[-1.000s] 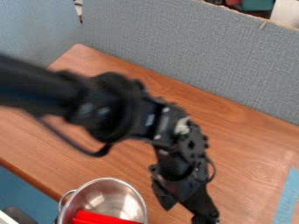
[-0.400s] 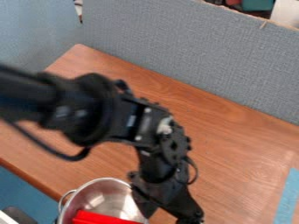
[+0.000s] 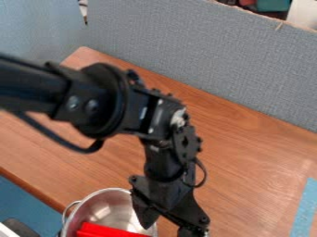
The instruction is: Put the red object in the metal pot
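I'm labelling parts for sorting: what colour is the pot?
Shiny silver; the pot shows in the camera view.

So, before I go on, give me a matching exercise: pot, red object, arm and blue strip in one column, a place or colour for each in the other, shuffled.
1. metal pot
2. red object
3. robot arm
4. light blue strip

A. black, reaching in from the left of the picture
B. at the right edge of the picture, on the wooden table
C. silver and shiny, at the bottom edge of the picture
D. bright red, seen within the pot's outline

Pairs: 1-C, 2-D, 3-A, 4-B
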`<state>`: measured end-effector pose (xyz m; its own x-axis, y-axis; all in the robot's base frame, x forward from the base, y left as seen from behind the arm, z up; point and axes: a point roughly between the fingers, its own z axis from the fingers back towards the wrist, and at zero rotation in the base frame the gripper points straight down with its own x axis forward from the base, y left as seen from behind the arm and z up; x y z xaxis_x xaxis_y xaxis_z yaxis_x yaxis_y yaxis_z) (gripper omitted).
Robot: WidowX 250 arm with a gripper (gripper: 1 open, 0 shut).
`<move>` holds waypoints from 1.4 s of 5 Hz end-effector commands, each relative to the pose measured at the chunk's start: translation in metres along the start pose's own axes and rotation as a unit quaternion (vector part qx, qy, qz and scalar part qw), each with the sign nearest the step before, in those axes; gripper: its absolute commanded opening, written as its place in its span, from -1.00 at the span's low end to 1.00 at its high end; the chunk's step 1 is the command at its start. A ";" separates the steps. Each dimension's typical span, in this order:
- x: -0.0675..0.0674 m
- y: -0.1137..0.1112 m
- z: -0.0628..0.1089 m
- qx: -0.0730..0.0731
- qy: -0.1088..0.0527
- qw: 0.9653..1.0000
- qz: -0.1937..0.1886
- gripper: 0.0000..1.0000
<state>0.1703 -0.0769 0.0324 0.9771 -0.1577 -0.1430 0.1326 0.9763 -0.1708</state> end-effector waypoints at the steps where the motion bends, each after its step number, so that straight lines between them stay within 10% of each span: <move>1: 0.008 0.009 0.013 -0.009 -0.006 0.996 0.092 1.00; 3: 0.037 0.037 0.039 -0.038 -0.036 0.958 0.282 1.00; 5: 0.017 0.050 0.007 -0.051 -0.059 0.940 0.332 1.00; 7: 0.056 0.085 0.044 -0.049 -0.068 0.915 0.394 1.00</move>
<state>0.2405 0.0017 0.0482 0.7819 0.6038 -0.1553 -0.6227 0.7685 -0.1471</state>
